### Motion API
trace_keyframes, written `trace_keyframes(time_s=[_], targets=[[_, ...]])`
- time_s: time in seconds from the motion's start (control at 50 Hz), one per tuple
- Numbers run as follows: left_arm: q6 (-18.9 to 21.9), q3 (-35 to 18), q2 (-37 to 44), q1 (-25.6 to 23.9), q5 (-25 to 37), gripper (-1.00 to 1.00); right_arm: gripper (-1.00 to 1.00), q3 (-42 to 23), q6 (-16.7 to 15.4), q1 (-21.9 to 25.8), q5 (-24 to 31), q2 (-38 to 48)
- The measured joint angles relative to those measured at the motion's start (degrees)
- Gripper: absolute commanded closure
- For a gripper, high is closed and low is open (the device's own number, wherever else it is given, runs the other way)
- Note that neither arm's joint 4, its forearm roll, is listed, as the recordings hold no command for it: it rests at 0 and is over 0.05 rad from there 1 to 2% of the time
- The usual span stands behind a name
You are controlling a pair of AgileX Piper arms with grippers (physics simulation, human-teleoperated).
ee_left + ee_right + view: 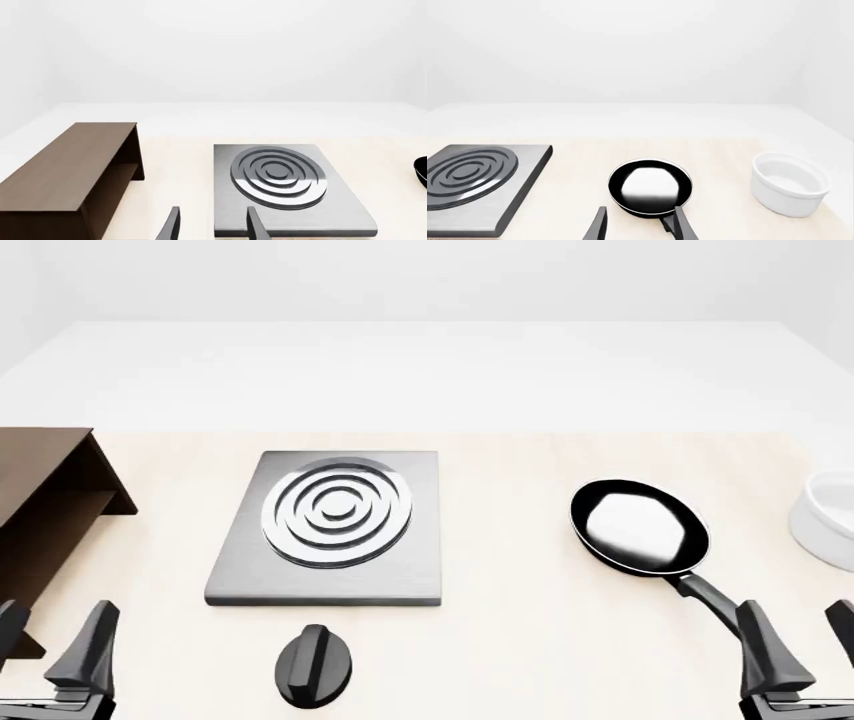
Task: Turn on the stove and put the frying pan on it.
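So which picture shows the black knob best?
The front view: the knob sits whole on the table, near the stove. The left wrist and right wrist views don't show it at all.

Dark brown wooden shelf [47, 502] sits at far left edge of the table [534, 570], partly cut off by the frame; open-sided, w/ flat top and a lower board visible inside. Left wrist view shows it [70, 172] as a long box running near-to-far. White bowl [827, 518] at far right edge, half out of frame; right wrist view shows it [789, 186] round, straight-walled, upright. Table is pale wood; bg plain white.
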Motion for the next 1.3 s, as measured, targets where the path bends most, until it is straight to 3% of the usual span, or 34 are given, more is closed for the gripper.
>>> trace_keyframes(time_s=[0.28, 0.54, 0.7, 1.02, 1.3], targets=[[-0.3, -2.0, 1.2, 0.2, 1.5, -1.0, -1.0, -0.1, -0.4, 0.2, 0.0, 0.2], [2.1, -16.8, 18.9, 0.0, 9.9, -1.0, -1.0, 0.0, -1.1, 0.2, -2.7, 3.8], [2.2, -21.6, 30.3, -3.0, 14.0, -1.0, -1.0, 0.0, -1.5, 0.2, -4.0, 5.7], [-0.9, -18.3, 47.7, -8.3, 9.3, -1.0, -1.0, 0.0, -2.0, 0.0, -5.5, 7.9], [-3.0, -13.4, 52.0, -12.1, 5.8, -1.0, -1.0, 0.0, -2.3, 0.0, -5.7, 8.3]])
